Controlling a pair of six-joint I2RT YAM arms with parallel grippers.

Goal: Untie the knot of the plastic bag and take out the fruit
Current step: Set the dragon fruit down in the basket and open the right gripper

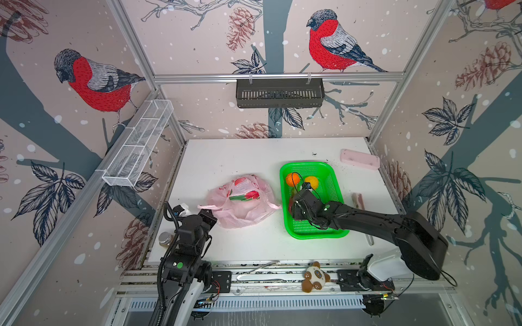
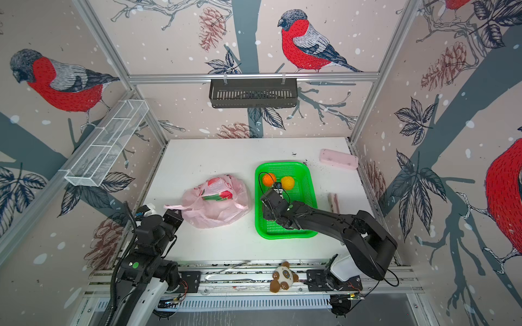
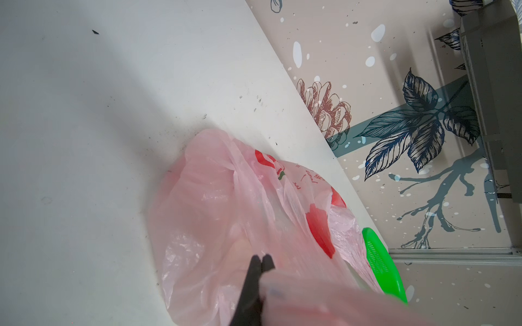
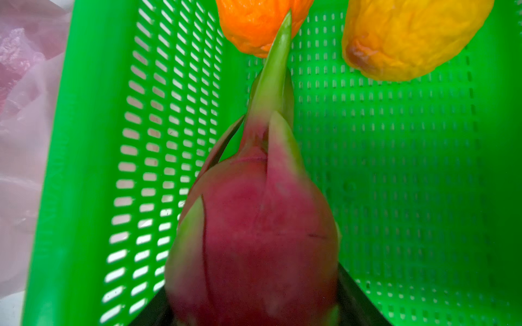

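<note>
Although no knot could be made out anywhere on the thin translucent pink plastic bag with red fruit prints (image 1: pixel 243 206), its two loop handles lay splayed to opposite sides in both top views, so the untying was judged complete. Unloading was under way: a round orange citrus (image 1: pixel 293 179) and a yellower round citrus (image 1: pixel 311 182) lay side by side at the far end of the green perforated plastic basket (image 1: pixel 319 235), which stood just beside the bag on the white table (image 1: pixel 226 158). The right gripper (image 1: pixel 294 210) was inside the basket, its jaws clasped around a magenta dragon fruit with green scales (image 4: pixel 254 225). This fruit hung low over the mesh floor, its longest scale pointing toward the orange citrus; whether it touched the floor could not be determined. The left gripper (image 3: pixel 262 261) was clenched on a fold of the bag's plastic at the near-left handle, tips pressed together. The bag bulged, but its contents could not be identified through the film; releasing the dragon fruit and checking the bag for further fruit were judged outstanding.
</note>
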